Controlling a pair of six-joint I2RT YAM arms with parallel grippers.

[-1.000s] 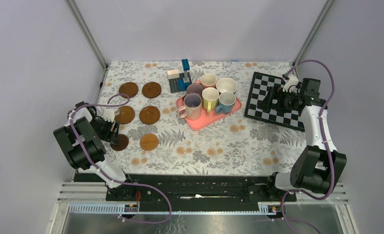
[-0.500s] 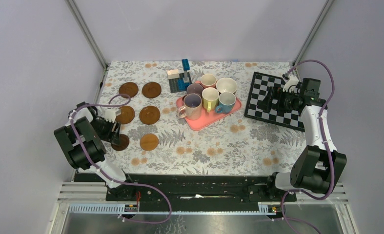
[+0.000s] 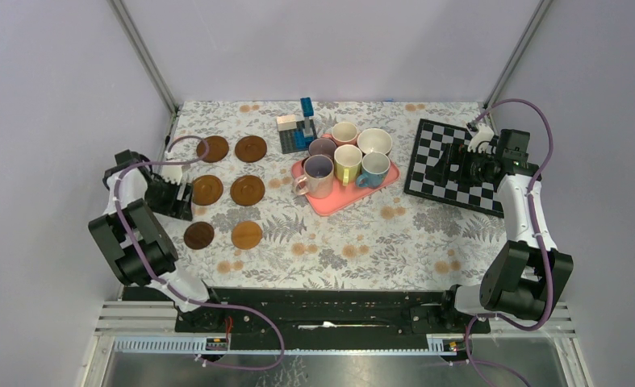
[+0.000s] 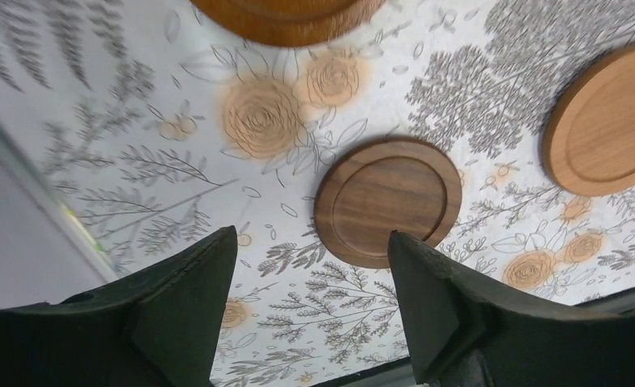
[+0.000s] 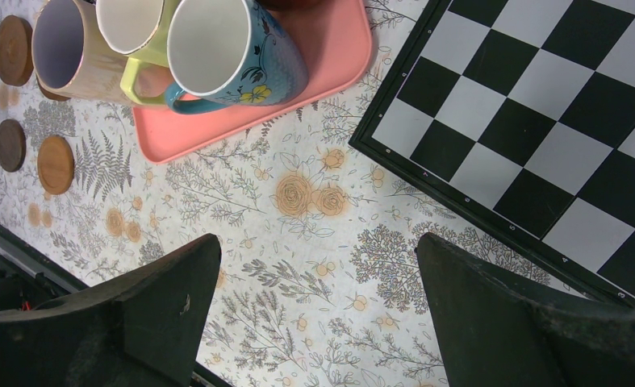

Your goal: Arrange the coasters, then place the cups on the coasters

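Coaster [image 3: 198, 235] dark brown, tray [image 3: 342, 198] pink, chessboard [image 3: 427, 153] black-white, tablecloth [image 3: 338, 246] grey floral.

Six coasters [image 3: 248, 189] in two columns, table's left. Six cups [image 3: 348, 161] clustered on pink tray [image 3: 340, 199], centre. Left gripper [image 3: 183, 197] beside middle-left coaster; right gripper [image 3: 447, 167] above chessboard [image 3: 427, 135].

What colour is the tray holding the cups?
The tray is salmon pink, seen best in the right wrist view.

Table [image 3: 338, 250] under white floral-print cloth filled centre frame, enclosed by plain pale lilac walls [image 3: 330, 48], with aluminium posts [image 3: 144, 55] slanting in from upper left and upper right; lighting was even.
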